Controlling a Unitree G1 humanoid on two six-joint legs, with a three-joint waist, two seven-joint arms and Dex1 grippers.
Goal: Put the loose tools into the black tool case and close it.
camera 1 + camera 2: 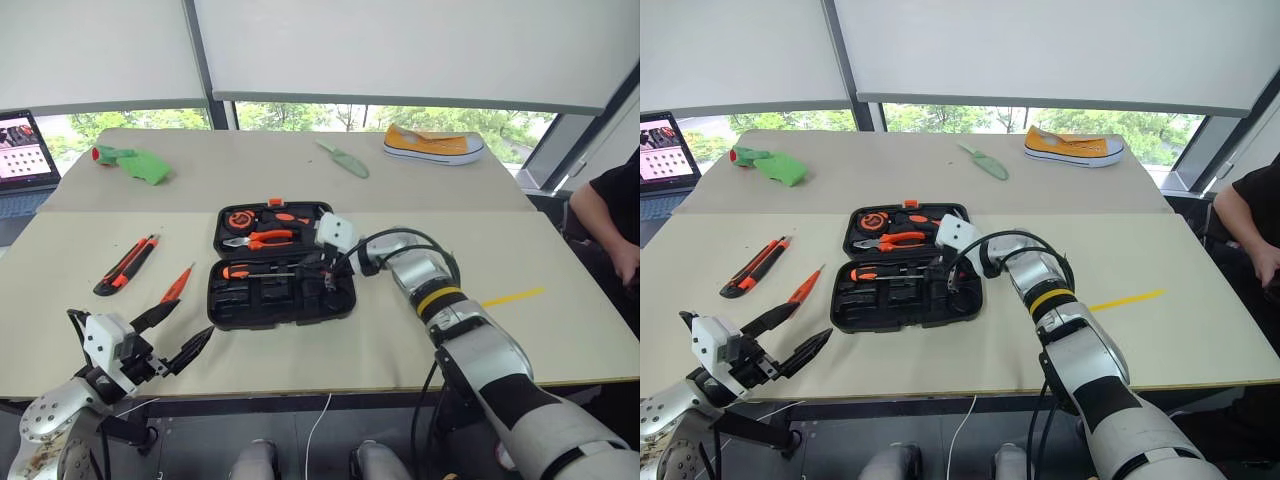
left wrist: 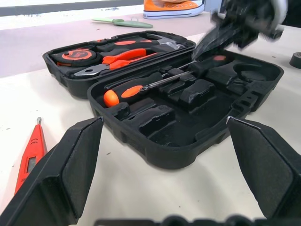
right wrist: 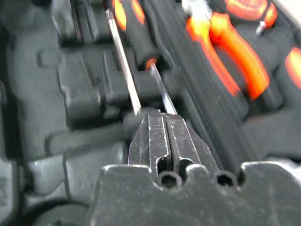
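One black tool case point(image 1: 283, 300) lay open on the table. Inside it were two screwdrivers point(image 2: 141, 88) with steel shafts (their shafts side by side in the right wrist view), one pair of orange-handled pliers point(image 1: 262, 239) and one tape measure point(image 1: 239, 218). Two loose tools lay on the table outside it: one utility knife point(image 1: 127, 265) and one slim orange tester screwdriver point(image 1: 177, 284). Farther back there were one pale green trowel point(image 1: 344, 159), one green object point(image 1: 133, 162), one yellow shoe point(image 1: 434, 145) and one laptop point(image 1: 24, 152)
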